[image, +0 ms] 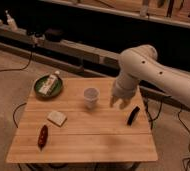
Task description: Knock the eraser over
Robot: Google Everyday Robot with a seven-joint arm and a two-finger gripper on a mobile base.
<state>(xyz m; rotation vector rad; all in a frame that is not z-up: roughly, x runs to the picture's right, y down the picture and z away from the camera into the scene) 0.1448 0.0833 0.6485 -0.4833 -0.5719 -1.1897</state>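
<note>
The eraser (133, 116) is a small thin black oblong slab standing near the right edge of the wooden table (88, 142), leaning a little in the view. My gripper (119, 103) hangs from the white arm (158, 75) just left of and above the eraser, between it and the clear cup (91, 97). It is apart from both. The cup stands upright at the table's middle back.
A flat whitish block (57, 118) lies left of centre. A red oblong thing (43, 136) lies at the front left. A green plate (39, 90) with a white tube sits at the back left. Cables run on the floor around the table.
</note>
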